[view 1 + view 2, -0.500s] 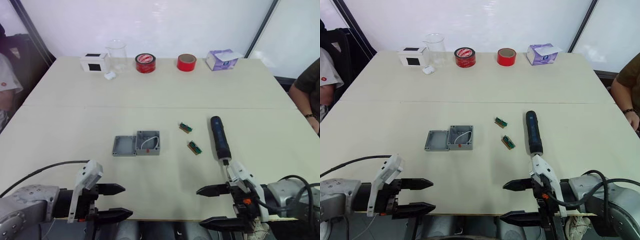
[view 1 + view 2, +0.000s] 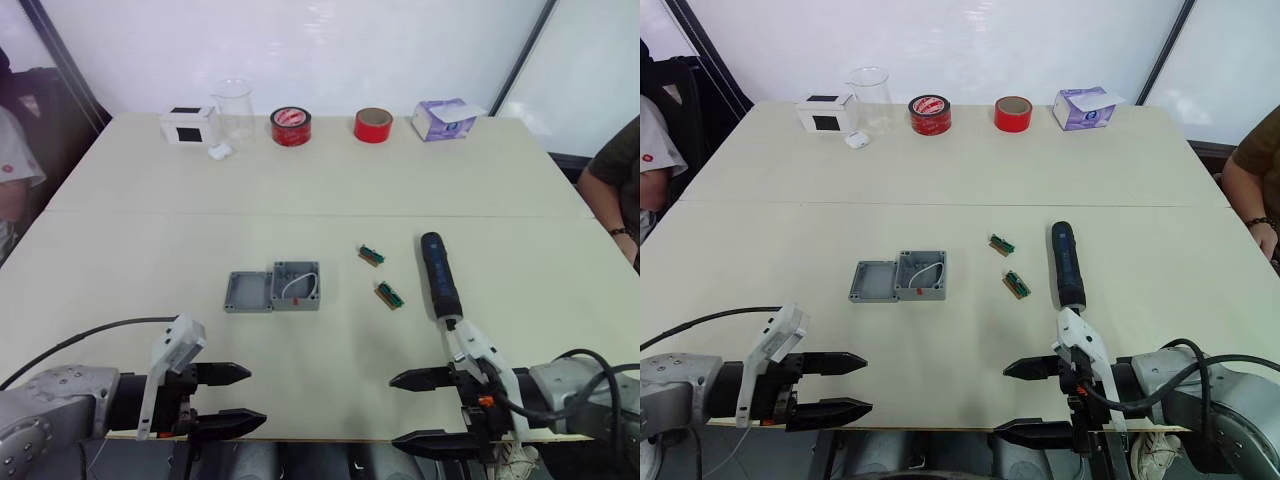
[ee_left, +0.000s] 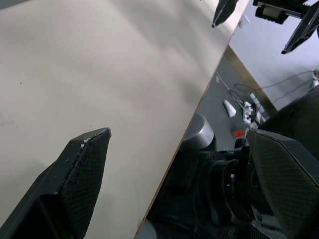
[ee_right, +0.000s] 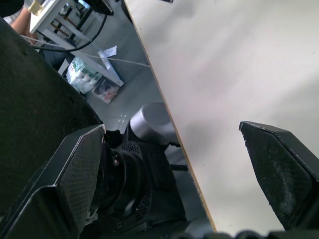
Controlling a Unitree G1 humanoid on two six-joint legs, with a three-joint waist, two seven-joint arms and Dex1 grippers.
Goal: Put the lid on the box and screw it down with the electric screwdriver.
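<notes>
Both grippers, left [image 2: 237, 398] and right [image 2: 413, 410], hover with fingers spread apart and empty at the table's [image 2: 320, 180] near edge. The open box [image 2: 297, 285] sits mid-table, the lid [image 2: 249, 291] touching its left side. The screwdriver [image 2: 440, 275] lies well right of the box, beyond two small green boards [image 2: 381, 275].
</notes>
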